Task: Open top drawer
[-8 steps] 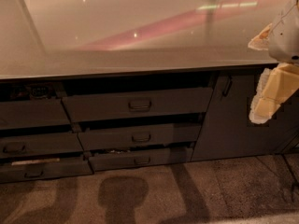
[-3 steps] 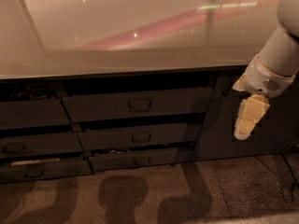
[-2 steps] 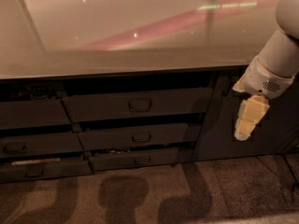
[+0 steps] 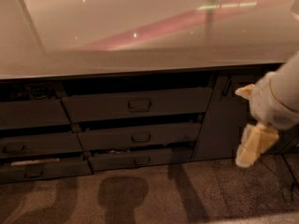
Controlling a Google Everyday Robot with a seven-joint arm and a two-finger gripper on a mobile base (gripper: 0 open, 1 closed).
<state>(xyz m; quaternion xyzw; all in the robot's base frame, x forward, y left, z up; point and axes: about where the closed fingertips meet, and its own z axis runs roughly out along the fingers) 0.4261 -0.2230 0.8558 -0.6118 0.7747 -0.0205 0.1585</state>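
Spanning the upper half of the view, a pale glossy countertop (image 4: 140, 36) caps a bank of dark grey cabinetry; speckled floor (image 4: 210, 195) fills the lower strip. The cabinet door (image 4: 217, 129) stands right of centre, with its vertical handle (image 4: 226, 87) near the top left corner. The top drawer (image 4: 177, 101) lies just below the counter edge at centre, a dark gap above it and its loop handle (image 4: 139, 105) untouched. Two slimmer drawers, middle (image 4: 112, 139) and lower (image 4: 117, 160), sit beneath. The robot arm (image 4: 280, 97) enters from the right edge and slopes down to the left. Its gripper (image 4: 254, 146) points down toward the floor in front of the cabinet door, well apart from the top drawer. It holds nothing, and it is fully open.
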